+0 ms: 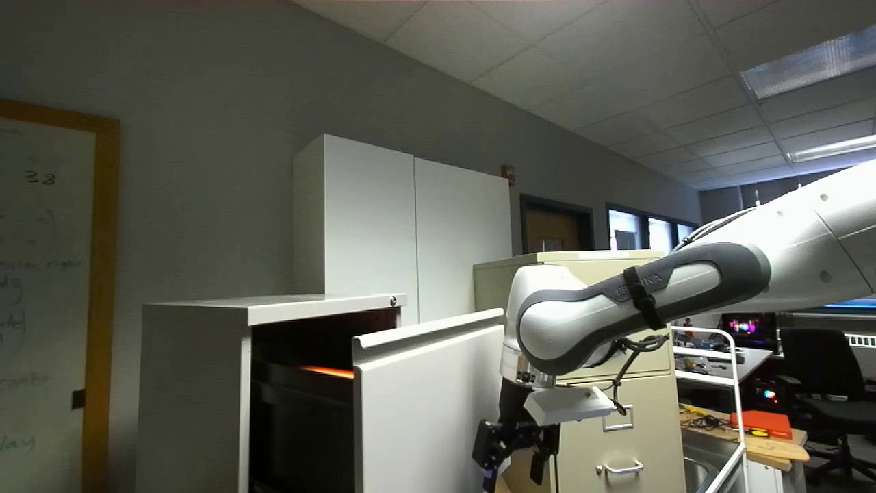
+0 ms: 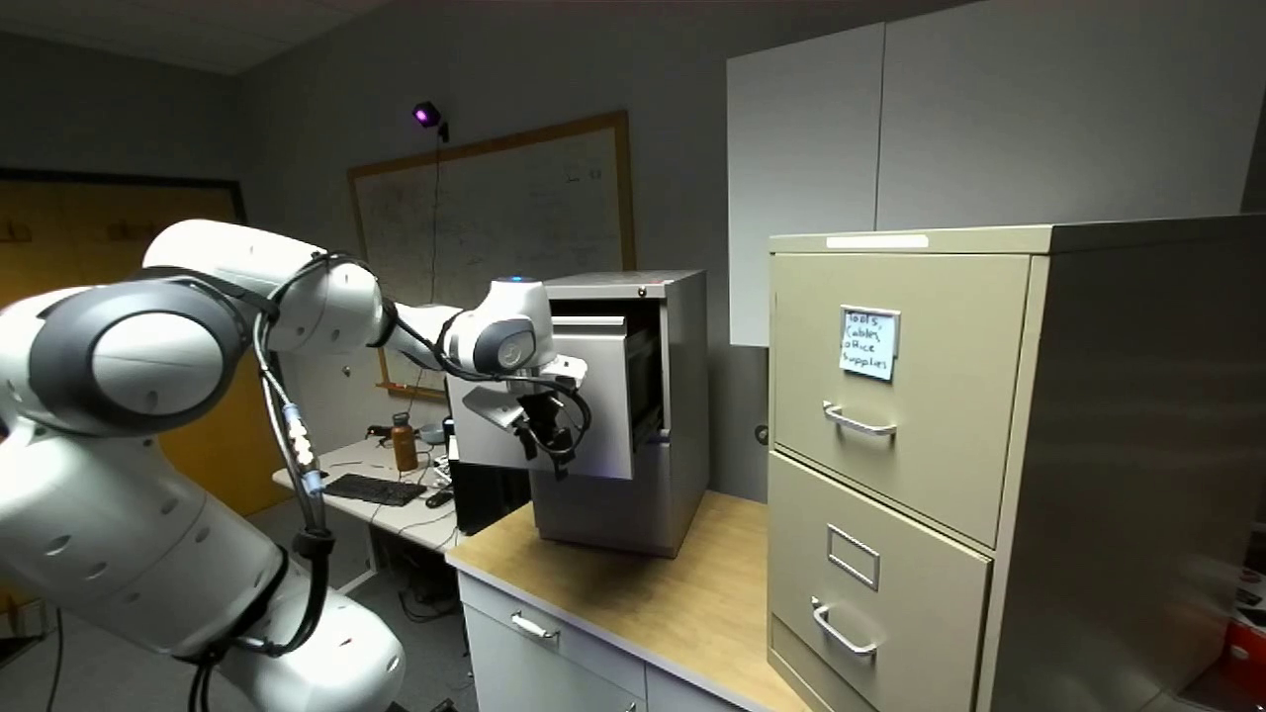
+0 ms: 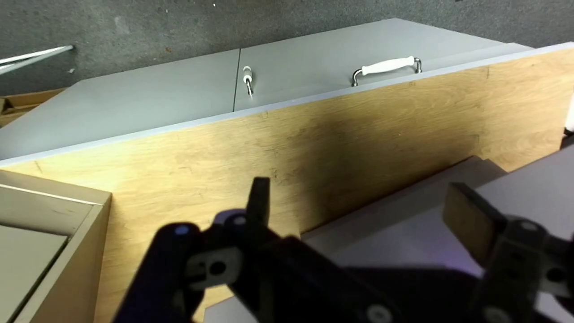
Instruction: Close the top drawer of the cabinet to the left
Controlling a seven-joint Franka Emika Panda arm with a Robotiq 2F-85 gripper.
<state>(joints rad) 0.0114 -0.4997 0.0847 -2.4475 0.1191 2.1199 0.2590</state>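
- looks stiff, probably heavy; push the top drawer (image 1: 426,411) at front centre
- should slide squarely into the cabinet (image 1: 191,390)
- holds nothing between parted jaws of the gripper (image 3: 361,204)

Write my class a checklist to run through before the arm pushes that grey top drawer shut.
1. Top drawer shut: not ok; it stands open in both exterior views.
2. Gripper on the outer side of the front panel: ok.
3. Gripper unloaded: ok; fingers apart, no object held.
4. Gripper touching the panel: cannot tell.
5. Inside of the drawer clear for closing: cannot tell; too dark.
6. Cabinet upright on the counter: ok.
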